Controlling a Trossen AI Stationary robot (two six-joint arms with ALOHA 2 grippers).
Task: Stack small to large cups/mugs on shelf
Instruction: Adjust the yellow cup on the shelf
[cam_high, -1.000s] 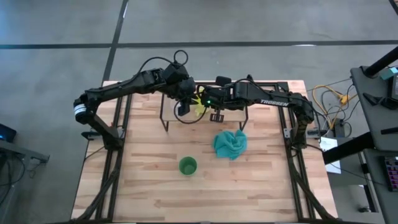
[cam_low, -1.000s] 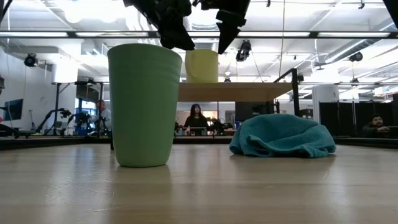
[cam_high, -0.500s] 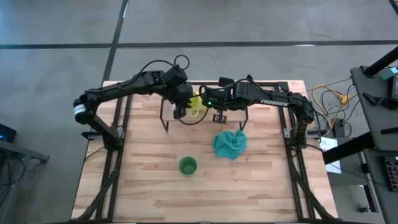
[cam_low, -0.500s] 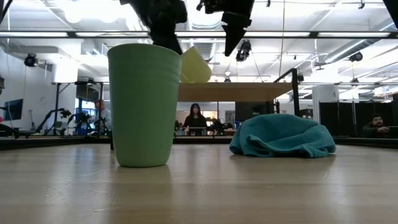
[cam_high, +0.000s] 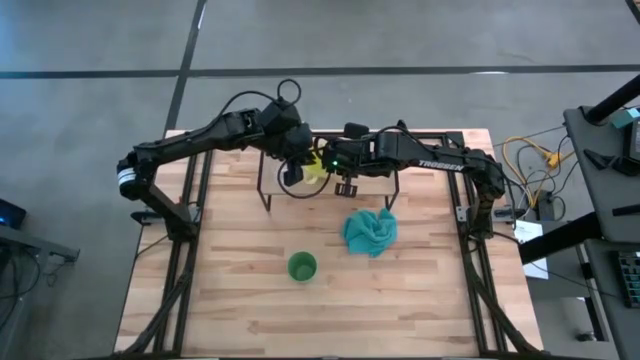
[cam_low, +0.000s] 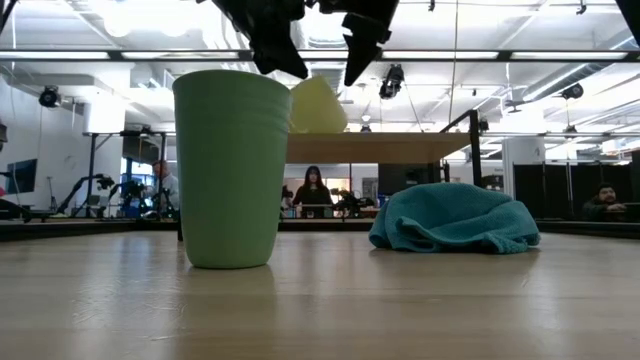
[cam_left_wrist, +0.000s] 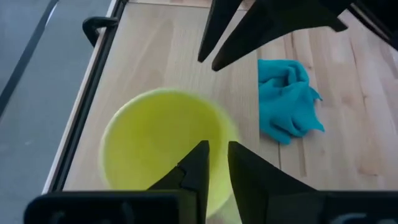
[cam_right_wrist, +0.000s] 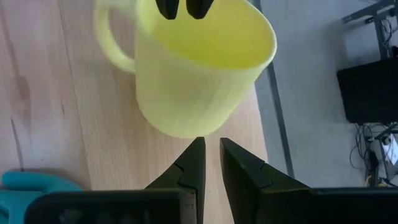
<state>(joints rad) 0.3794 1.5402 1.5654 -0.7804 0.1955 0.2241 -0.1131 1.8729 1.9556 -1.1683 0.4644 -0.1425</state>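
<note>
The yellow mug stands tilted on the light-wood shelf. My left gripper is above it, shut on its rim. My right gripper is shut, with its tips just beside the mug's lower wall; I cannot tell whether they touch it. The green cup stands upright on its base on the table, near the middle. The clear glass cup does not show in any view. My left gripper pinches the mug's rim, one finger inside the mug and one outside. The fingers come from above, pointing down. The mug is tilted in the hold, and its base edge seems to rest on the shelf plank.
A crumpled teal cloth lies on the table in front of the shelf, to the right of the green cup. The shelf's thin black legs stand on the tabletop. People and equipment show in the room beyond the table.
The yellow mug stood upright on the shelf a second ago. It has since tipped over to a tilt in my left gripper's hold. My right gripper drew slightly away from the mug, then came back close beside it.
</note>
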